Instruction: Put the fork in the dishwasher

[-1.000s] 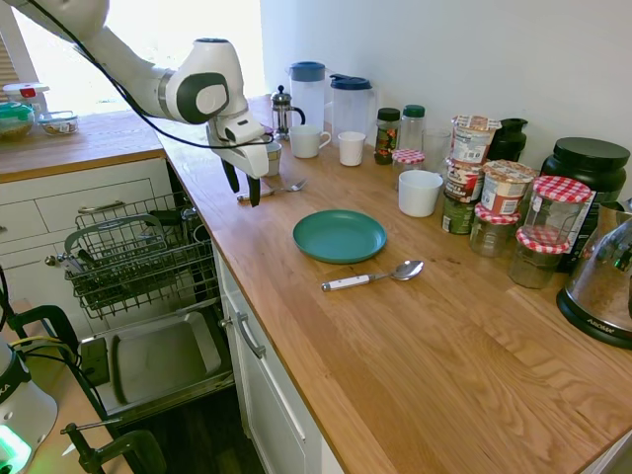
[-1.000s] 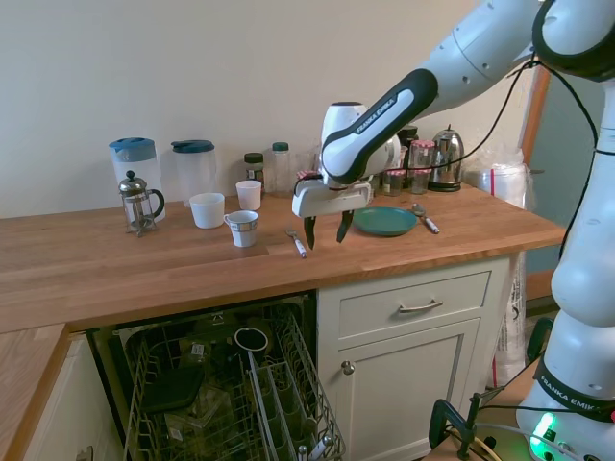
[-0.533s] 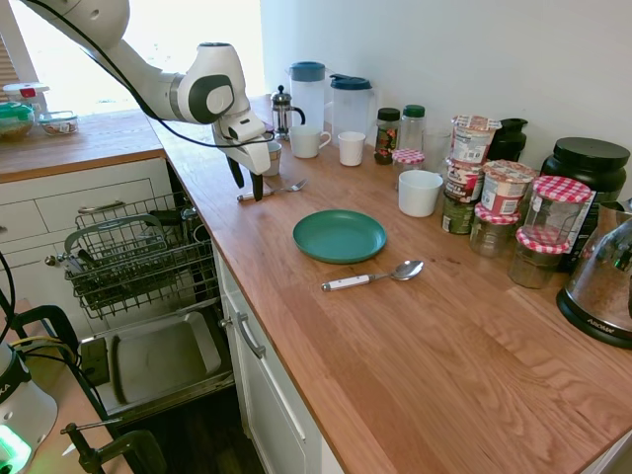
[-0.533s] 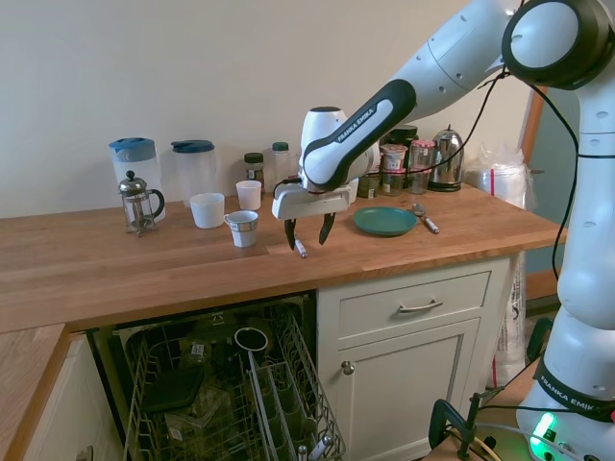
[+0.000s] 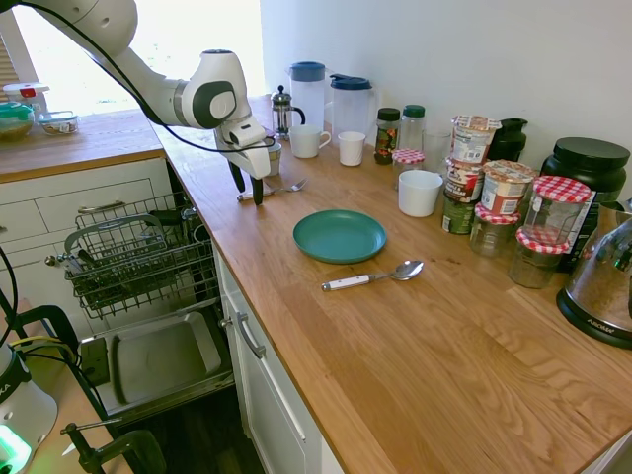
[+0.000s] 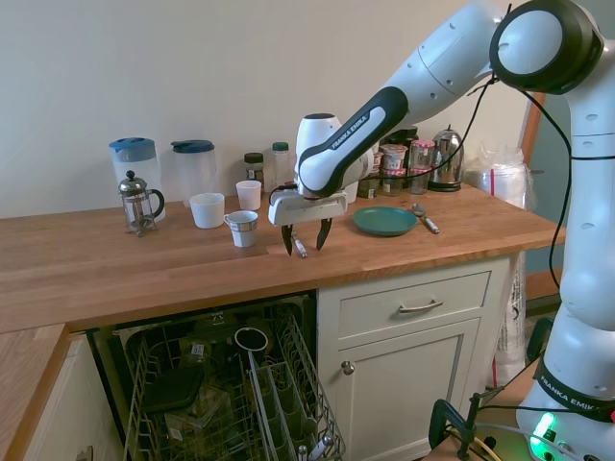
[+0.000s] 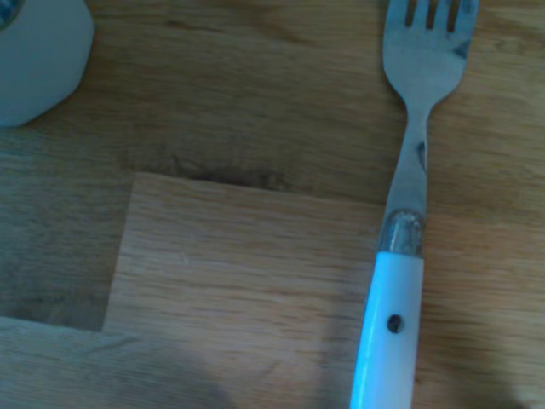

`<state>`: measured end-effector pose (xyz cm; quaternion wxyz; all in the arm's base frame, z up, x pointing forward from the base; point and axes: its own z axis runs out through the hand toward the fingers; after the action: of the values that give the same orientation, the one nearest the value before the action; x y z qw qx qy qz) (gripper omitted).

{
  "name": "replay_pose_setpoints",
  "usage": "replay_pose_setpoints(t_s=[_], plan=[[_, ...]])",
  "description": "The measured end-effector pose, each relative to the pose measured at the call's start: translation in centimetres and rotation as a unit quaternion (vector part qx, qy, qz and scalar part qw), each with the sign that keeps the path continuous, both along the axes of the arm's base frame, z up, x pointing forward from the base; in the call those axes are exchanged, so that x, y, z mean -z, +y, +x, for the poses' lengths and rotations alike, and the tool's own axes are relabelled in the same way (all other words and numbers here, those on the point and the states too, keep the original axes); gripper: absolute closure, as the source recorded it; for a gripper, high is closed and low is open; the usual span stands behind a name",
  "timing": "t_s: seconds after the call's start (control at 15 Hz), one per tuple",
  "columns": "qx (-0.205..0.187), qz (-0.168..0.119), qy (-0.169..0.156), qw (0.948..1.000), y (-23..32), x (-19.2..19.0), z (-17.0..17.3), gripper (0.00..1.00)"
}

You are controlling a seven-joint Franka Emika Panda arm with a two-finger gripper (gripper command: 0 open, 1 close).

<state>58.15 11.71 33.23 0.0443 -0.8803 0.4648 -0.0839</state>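
White arm [image 6: 357, 130] lettered "FRANKA EMIKA"; fork [image 7: 407, 213] unbranded.

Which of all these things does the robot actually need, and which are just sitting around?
Needed: fork, dishwasher, end effector open over the fork.

Sitting around: green plate, spoon, two jugs, coffee press, cups, jars.

Three cameras, one worktop, seen from different angles

First exterior view looks from high along the counter [image 5: 395, 336], arm entering at 10 o'clock; second exterior view faces the cabinet fronts from the room, arm entering at 2 o'clock; both share the teal plate [image 5: 339, 235] [image 6: 384, 221]; wrist view looks straight down, close, on the fork [image 7: 407, 221]
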Motion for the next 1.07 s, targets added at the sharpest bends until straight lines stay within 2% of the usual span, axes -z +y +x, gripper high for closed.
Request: replay_pose_setpoints(t_s=[0.53,1.07], plan=[[0.006,0.0,-0.001,1.0,-0.5,0.1,0.4,1.0],[0.008,0.018,0.009,0.9998,-2.4,0.0,1.1,1.0]])
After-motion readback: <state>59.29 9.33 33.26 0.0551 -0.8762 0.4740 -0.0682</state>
